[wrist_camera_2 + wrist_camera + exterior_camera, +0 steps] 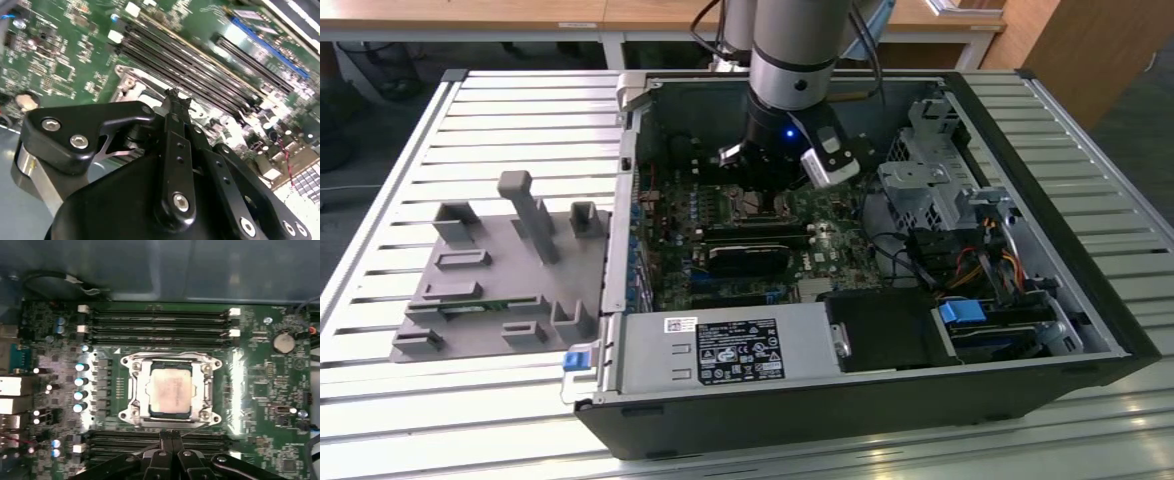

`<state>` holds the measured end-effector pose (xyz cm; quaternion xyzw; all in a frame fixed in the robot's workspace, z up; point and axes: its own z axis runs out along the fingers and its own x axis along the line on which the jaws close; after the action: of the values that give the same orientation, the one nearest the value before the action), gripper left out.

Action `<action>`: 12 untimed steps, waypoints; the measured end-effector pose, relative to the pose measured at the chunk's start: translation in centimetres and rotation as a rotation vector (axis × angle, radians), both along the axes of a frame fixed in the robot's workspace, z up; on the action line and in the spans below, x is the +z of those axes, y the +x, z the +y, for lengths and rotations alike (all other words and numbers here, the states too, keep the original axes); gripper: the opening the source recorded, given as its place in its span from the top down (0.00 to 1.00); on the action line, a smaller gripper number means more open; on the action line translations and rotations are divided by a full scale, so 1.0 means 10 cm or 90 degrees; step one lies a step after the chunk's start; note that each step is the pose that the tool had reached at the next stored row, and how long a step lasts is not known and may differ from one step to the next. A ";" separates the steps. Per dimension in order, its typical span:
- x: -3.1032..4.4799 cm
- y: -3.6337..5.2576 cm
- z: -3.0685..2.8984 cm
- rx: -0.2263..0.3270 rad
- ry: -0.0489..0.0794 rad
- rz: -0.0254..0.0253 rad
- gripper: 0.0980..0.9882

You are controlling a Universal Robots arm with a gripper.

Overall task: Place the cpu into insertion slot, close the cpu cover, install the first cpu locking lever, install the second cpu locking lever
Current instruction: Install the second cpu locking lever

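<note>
One cpu (170,391) lies seated in the insertion slot (135,390) (first wrist view); jaws pressed together

1. This is a workshop or robotics lab set up for putting computers together.
2. The bench (480,110) is made of ribbed aluminium slats, not a household table.
3. An open PC case (1067,300) lies flat on it, its green motherboard (847,215), cables and power supply (727,350) all bare.
4. Beside the case, on the exterior view's left, sits a grey fixture (487,285) with upright pegs and pockets, the kind made to hold parts.
5. An industrial robot arm (790,60) reaches down into the case.
6. Behind the bench stand plain wooden desks (520,15) on white legs, on a dark floor.
</note>
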<state>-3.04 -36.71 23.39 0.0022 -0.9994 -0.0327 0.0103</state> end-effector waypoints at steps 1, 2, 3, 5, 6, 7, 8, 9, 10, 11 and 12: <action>-0.001 -0.022 0.000 0.000 0.000 0.0000 0.99; -0.002 -0.039 0.000 0.000 0.000 0.0000 0.99; -0.004 -0.051 0.000 0.000 0.000 0.0000 0.99; -0.012 -0.058 -0.004 0.000 0.003 0.0002 0.99; -0.017 -0.059 -0.006 0.000 0.005 0.0004 0.99; -0.022 -0.059 -0.008 0.000 0.008 0.0008 0.99; -0.025 -0.059 -0.011 0.000 0.010 0.0012 0.99; -0.028 -0.060 -0.016 0.000 0.013 0.0014 0.99; -0.032 -0.060 -0.023 -0.001 0.015 0.0017 0.99; -0.036 -0.061 -0.030 -0.001 0.017 0.0018 0.99; -0.040 -0.071 -0.037 -0.001 0.021 0.0018 0.99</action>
<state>-3.75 -37.08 22.99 0.0013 -0.9987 -0.0489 0.0116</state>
